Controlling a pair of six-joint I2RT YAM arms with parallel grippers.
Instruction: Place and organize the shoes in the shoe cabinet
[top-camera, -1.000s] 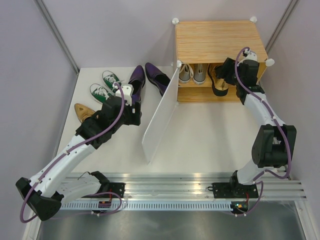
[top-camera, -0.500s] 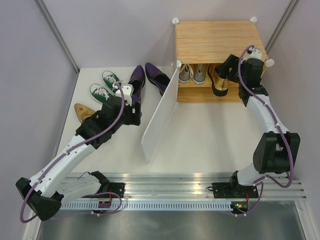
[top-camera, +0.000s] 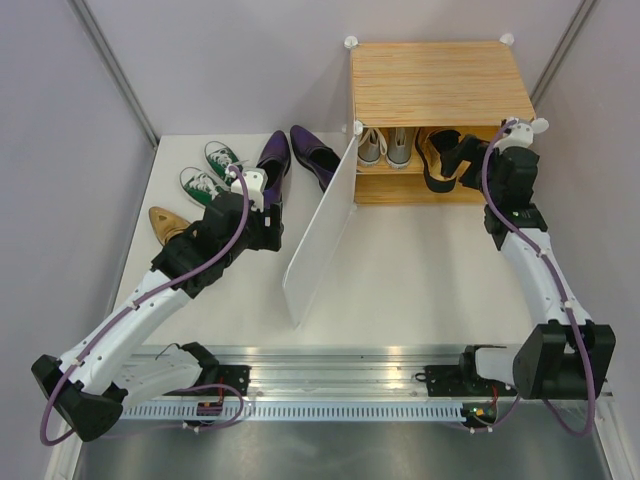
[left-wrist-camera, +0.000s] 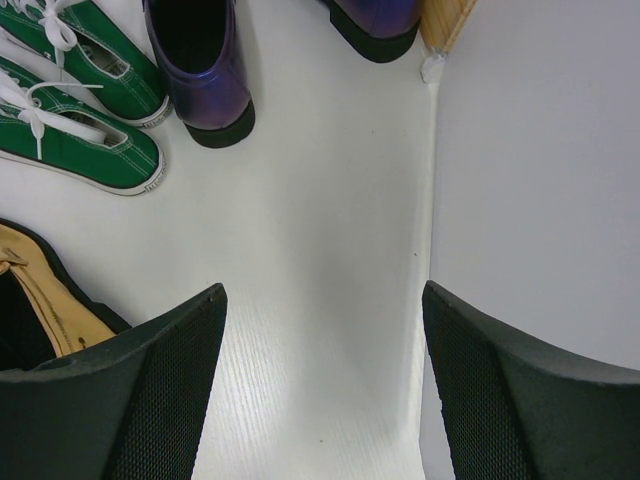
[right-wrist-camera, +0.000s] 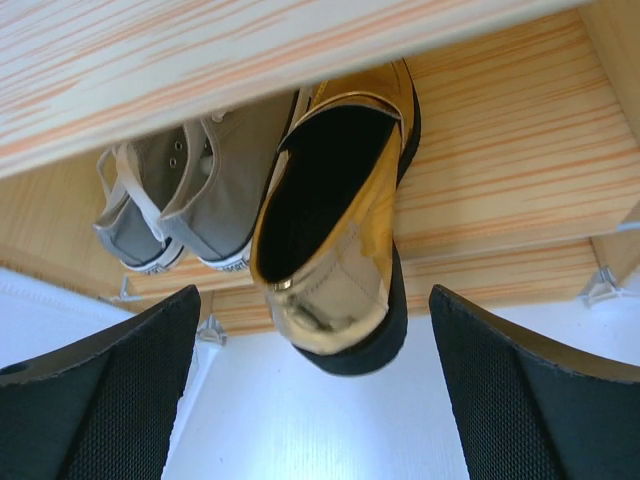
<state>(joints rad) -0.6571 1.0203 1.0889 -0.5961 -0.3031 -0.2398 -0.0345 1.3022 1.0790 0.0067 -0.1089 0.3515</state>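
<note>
White tabletop (top-camera: 420, 260), pale lilac walls (top-camera: 200, 60), aluminium front rail (top-camera: 340, 362)

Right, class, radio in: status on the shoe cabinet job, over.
Both jaws open, empty. Grey sneakers and one gold shoe in cabinet, heel outward. Green pair, purple pair, second gold shoe outside. Open door stands between.

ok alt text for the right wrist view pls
A shiny gold shoe sits heel-out on the wooden cabinet shelf, heel overhanging the edge, beside grey sneakers. The open right gripper frames it, touching nothing.
</note>
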